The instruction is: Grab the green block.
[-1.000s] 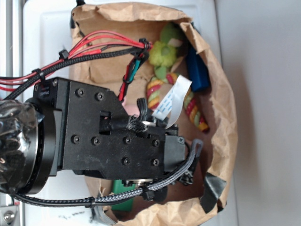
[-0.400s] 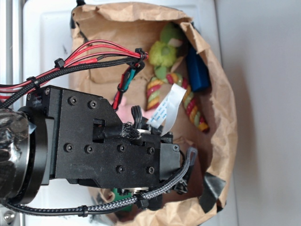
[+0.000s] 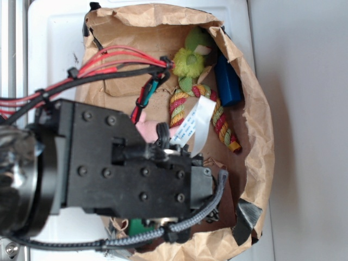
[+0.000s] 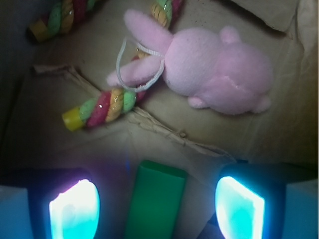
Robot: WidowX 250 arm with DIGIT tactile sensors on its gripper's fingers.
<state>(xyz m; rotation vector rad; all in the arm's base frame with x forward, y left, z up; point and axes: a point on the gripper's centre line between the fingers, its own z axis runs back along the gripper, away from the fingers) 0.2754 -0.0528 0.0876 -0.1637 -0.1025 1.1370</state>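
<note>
The green block (image 4: 155,201) lies on the paper between my two glowing fingers (image 4: 75,211), with a gap on each side. My gripper (image 4: 157,211) is open around it and touches neither long side. In the exterior view only a sliver of the green block (image 3: 142,226) shows under the black gripper body (image 3: 130,166), near the bag's lower edge. My fingertips are hidden there.
A pink plush bunny (image 4: 214,69) lies just beyond the block, with a striped rope toy (image 4: 104,107) beside it. The brown paper bag (image 3: 255,130) walls everything in. A lime plush toy (image 3: 188,60) and a dark blue block (image 3: 228,81) sit at the far end.
The gripper body has shifted slightly down and left in the exterior view, uncovering more of the rope toy and pink bunny. The green block has stayed put.
</note>
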